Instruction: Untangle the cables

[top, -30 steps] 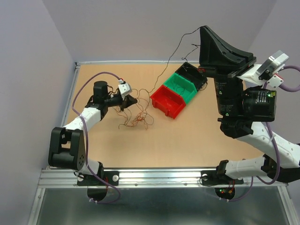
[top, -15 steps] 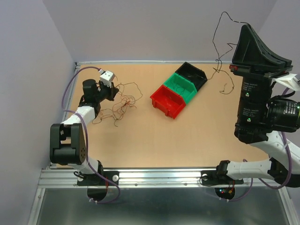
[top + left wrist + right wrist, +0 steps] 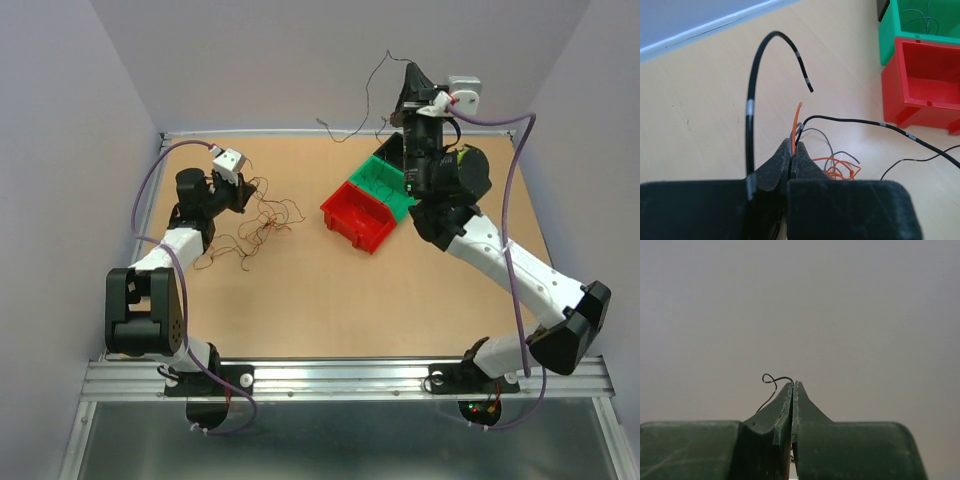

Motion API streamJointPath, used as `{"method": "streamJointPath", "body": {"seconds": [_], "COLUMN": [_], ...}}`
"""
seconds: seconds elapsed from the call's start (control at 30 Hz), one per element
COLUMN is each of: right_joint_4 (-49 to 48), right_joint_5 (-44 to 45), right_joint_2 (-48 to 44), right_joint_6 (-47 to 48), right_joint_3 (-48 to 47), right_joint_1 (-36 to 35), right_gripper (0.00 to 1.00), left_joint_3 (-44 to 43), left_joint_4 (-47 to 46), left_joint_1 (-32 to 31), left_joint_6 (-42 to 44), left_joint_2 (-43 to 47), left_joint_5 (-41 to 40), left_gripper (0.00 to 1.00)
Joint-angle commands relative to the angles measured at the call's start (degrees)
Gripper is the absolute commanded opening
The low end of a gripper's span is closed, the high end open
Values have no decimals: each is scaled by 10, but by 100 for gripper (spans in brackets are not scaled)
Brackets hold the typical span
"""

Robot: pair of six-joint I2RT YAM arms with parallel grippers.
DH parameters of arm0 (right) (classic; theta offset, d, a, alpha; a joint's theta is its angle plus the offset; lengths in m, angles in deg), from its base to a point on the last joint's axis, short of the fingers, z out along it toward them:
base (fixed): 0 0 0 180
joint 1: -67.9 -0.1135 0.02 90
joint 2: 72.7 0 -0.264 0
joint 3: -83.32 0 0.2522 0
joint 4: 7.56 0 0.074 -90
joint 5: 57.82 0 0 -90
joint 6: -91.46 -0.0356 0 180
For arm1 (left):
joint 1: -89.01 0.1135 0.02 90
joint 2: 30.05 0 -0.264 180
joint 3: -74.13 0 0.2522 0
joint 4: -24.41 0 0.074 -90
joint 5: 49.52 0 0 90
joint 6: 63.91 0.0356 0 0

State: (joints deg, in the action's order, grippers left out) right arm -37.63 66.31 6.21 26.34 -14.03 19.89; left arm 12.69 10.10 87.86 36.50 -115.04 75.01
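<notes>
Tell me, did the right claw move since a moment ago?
Yes. The right gripper swung left: it was right of the black bin, and now it sits over it, shut on a thin black cable.

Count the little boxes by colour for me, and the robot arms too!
Red bin: 1
Green bin: 1
Black bin: 1
Robot arms, left arm and right arm: 2
Total: 5
The thin cables are too tangled to count.
</notes>
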Motion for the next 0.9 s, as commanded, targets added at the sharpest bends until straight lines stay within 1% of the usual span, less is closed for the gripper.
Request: {"method": "streamJointPath", "body": {"seconds": [0.0, 0.03, 0.07, 0.13, 0.17, 0.2, 0.27, 0.33, 0.4, 0.57, 0.7, 0.83, 0.87], "right_joint_4": [1, 20, 55, 85, 102, 107, 121, 141, 160, 191, 203, 203, 207], "right_joint_5": [-5, -26, -40, -76, -85, -98, -113, -150, -184, -230, -265, -335, -338], "right_joint_2": [16, 35, 47, 78, 87, 95, 116, 133, 138, 125, 100, 82, 81], "right_joint_6": [-94, -143, -169, -238, -247, -282, -306, -346, -353, -365, -380, -397, -398], "right_joint_3": [-3, -16, -24, -43, -46, -46, -50, -54, -55, -32, -2, 27, 30], "right_joint_1": [84, 102, 139, 171, 195, 205, 231, 258, 263, 263, 263, 262, 260], "right_gripper": [4, 4, 3, 3, 3, 3, 3, 3, 1, 1, 1, 1, 1], "left_joint_3": [3, 4, 5, 7, 7, 9, 10, 13, 15, 22, 29, 41, 42], "left_joint_4": [-34, -34, -36, -37, -37, -37, -38, -39, -41, -51, -57, -71, -73], "left_joint_1": [-4, -4, -5, -6, -6, -7, -8, -9, -9, -9, -9, -9, -9], "left_joint_6": [-3, -3, -3, -2, -2, 0, -1, -1, -4, -7, -7, -7, -7], "left_joint_2": [34, 36, 38, 40, 40, 44, 47, 51, 54, 67, 78, 89, 90], "left_joint_5": [17, 16, 15, 16, 17, 17, 18, 19, 26, 34, 30, 33, 33], "left_gripper": [0, 0, 0, 0, 0, 0, 0, 0, 0, 0, 0, 0, 0]}}
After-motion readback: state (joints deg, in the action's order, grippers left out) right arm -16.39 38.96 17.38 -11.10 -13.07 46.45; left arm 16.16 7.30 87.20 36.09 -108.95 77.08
